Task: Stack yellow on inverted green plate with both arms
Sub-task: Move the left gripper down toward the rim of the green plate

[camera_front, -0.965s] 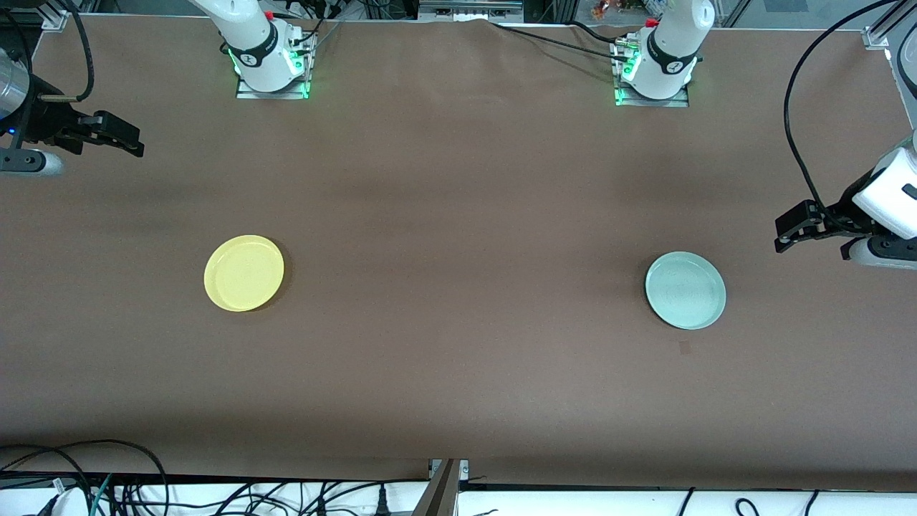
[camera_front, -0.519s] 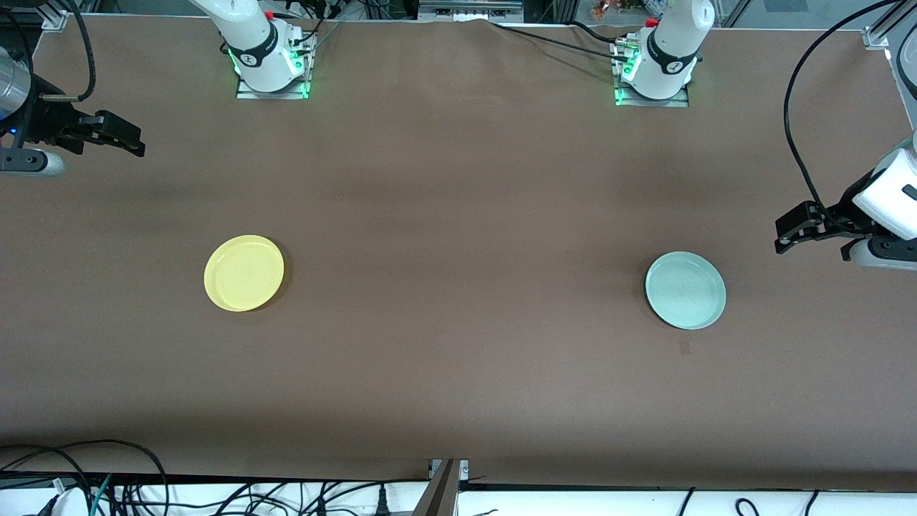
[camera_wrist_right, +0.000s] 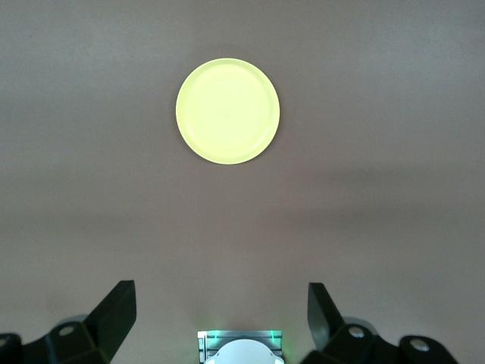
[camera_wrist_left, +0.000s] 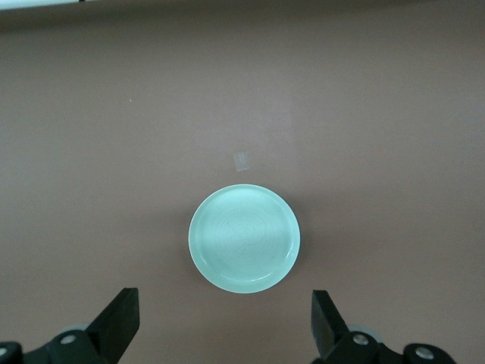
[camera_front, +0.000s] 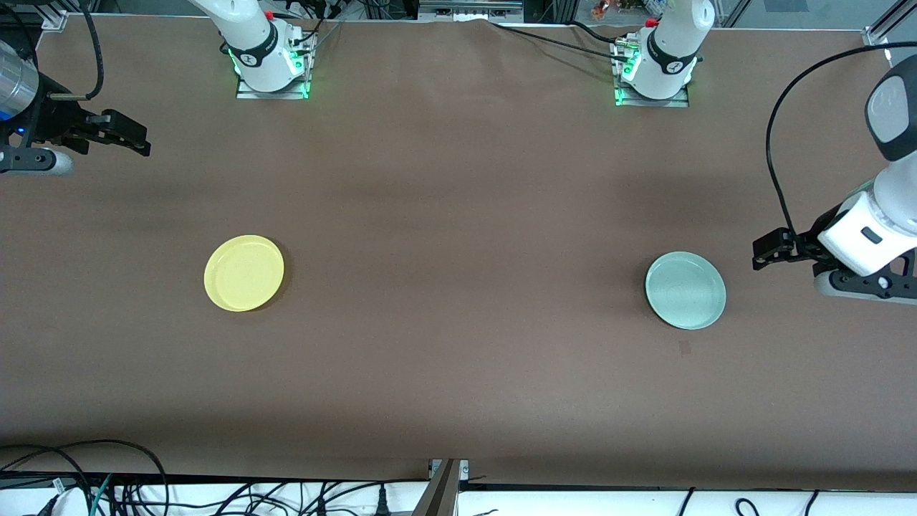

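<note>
The right gripper (camera_front: 136, 142) hung over the table's edge at nine o'clock, fingers spread, empty. The yellow plate (camera_front: 243, 273) lay toward that arm's end, the pale green plate (camera_front: 685, 290) (rim up) well apart at three o'clock on the brown table (camera_front: 458, 344). The left gripper (camera_front: 766, 253) hovered high above the table, fingers parted.

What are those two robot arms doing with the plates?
Nothing is being held yet. The yellow plate lies on the brown table toward the right arm's end, and the green plate lies toward the left arm's end, far apart. The left gripper hangs open high in the air, not yet close to the green plate. The right gripper is open too, up at its own end of the table.
</note>
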Robot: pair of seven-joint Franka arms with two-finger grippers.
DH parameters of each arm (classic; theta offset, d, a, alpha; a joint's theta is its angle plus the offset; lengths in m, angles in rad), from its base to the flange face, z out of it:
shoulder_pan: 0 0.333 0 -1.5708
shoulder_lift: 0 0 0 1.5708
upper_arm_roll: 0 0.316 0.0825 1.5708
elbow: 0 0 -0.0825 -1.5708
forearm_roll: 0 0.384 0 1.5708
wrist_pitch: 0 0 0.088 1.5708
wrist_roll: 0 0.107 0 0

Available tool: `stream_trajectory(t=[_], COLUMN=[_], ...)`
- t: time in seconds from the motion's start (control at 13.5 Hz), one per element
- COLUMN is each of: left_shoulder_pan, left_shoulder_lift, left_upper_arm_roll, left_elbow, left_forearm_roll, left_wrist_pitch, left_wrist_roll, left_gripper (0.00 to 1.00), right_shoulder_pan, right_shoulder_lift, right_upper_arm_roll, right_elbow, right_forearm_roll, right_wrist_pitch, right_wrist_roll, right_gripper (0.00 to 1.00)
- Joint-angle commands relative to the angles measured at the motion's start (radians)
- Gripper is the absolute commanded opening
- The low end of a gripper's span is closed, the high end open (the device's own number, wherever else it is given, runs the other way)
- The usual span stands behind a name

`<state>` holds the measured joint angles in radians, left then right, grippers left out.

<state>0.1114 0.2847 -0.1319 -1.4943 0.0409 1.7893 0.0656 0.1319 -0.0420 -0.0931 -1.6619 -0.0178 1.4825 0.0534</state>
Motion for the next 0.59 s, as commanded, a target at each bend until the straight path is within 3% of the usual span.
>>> stream_trajectory(t=[0.0, 0.3, 0.52], left_shoulder_pan=[0.022, 0.057, 0.08], left_shoulder_lift=[0.004, -0.002, -0.016], left_upper_arm_roll=[-0.003, 0.0, 0.003], left_elbow=[-0.079, -0.194, -0.349], left_forearm_roll=[-0.01, -0.007, 0.005], left_wrist_pitch=[0.025, 0.067, 0.23], left_wrist_roll=[0.031, 0.019, 0.019], left_gripper=[1.0, 1.0, 1.0], right_shoulder_pan=[0.003, 0.003, 0.005], right_shoulder_lift=[-0.009, -0.01, -0.01], right_upper_arm_roll=[0.004, 0.021, 0.038], right_elbow=[0.008, 0.008, 0.008], right_forearm_roll=[-0.019, -0.019, -0.021], right_wrist_pitch=[-0.013, -0.016, -0.016], right_wrist_roll=[0.02, 0.019, 0.017], right_gripper=[1.0, 1.0, 1.0])
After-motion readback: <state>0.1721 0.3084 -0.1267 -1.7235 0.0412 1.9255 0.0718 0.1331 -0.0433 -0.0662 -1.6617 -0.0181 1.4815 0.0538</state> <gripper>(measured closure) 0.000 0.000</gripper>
